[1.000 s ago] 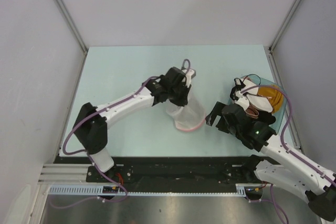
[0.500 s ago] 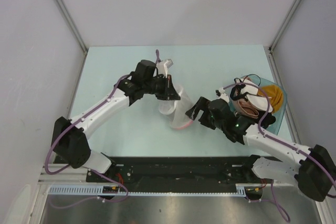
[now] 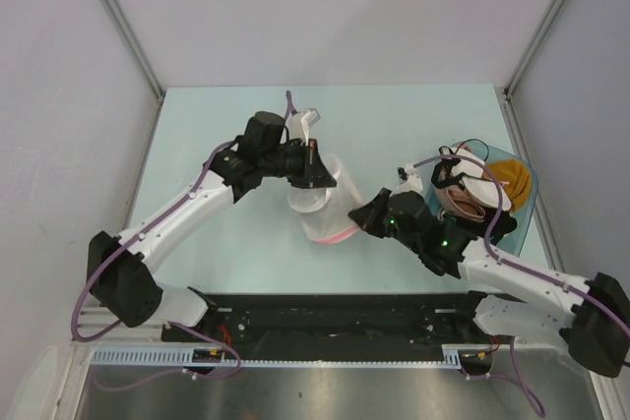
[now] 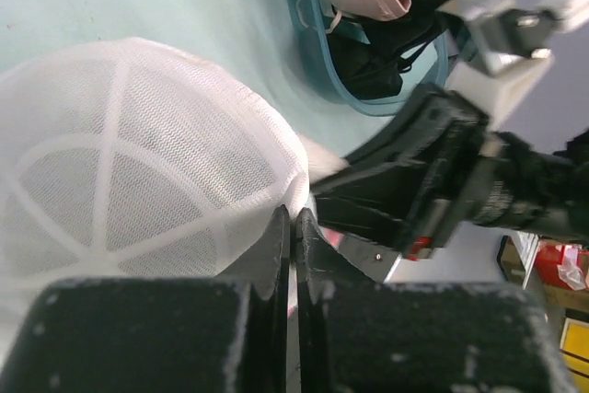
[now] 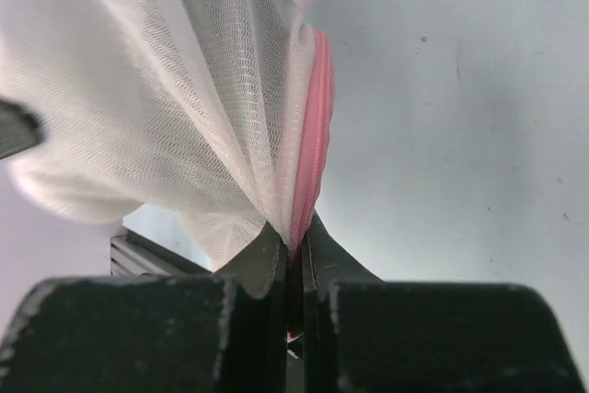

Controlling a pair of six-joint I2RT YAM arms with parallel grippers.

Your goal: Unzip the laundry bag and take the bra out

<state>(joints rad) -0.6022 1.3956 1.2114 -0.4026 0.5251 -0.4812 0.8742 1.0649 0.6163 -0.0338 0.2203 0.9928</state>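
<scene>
Small white mesh laundry bag: left gripper pinches mesh at its far edge, right gripper clamps its pink rim. Unzipping step; next, likely steady pull along rim.

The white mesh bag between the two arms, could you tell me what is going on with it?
Both arms hold the laundry bag between them. The left gripper is shut on its white mesh, and the right gripper is shut on the pink rim. Whether the zip is open cannot be told. A teal basin of clothes sits nearby.
</scene>
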